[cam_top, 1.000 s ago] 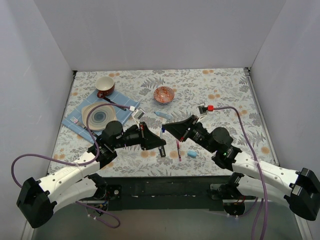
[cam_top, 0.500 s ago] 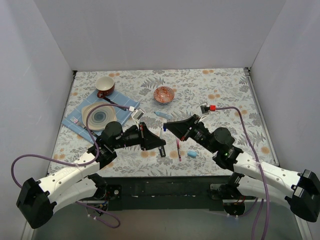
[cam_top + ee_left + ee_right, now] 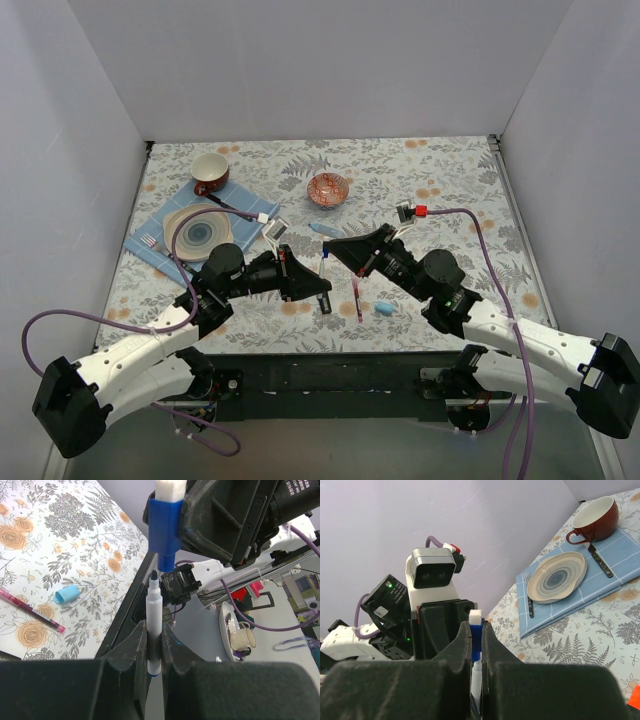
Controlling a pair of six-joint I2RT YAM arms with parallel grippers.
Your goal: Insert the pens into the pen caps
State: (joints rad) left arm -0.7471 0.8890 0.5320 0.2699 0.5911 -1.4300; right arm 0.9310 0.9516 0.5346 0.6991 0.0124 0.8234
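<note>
My left gripper (image 3: pixel 154 636) is shut on a white pen (image 3: pixel 153 607) with a black tip, held upright above the table. My right gripper (image 3: pixel 476 630) is shut on a dark blue pen cap (image 3: pixel 165 527) with a white top. The cap's mouth faces the pen tip, in line with it and a small gap away. From above, both grippers (image 3: pixel 322 283) (image 3: pixel 336 250) meet over the table's middle front. A magenta-red pen (image 3: pixel 356 298) and a light blue cap (image 3: pixel 384 308) lie on the cloth below. A light blue pen (image 3: pixel 325 231) lies farther back.
A red patterned bowl (image 3: pixel 328 189) stands at the back middle. At the back left, a blue napkin (image 3: pixel 243 200) carries a striped plate (image 3: pixel 197 232), a brown cup (image 3: pixel 210 172) and dark cutlery (image 3: pixel 150 242). White walls close in three sides of the table.
My right gripper has moved up very slightly with the blue cap. The left gripper has barely shifted.
</note>
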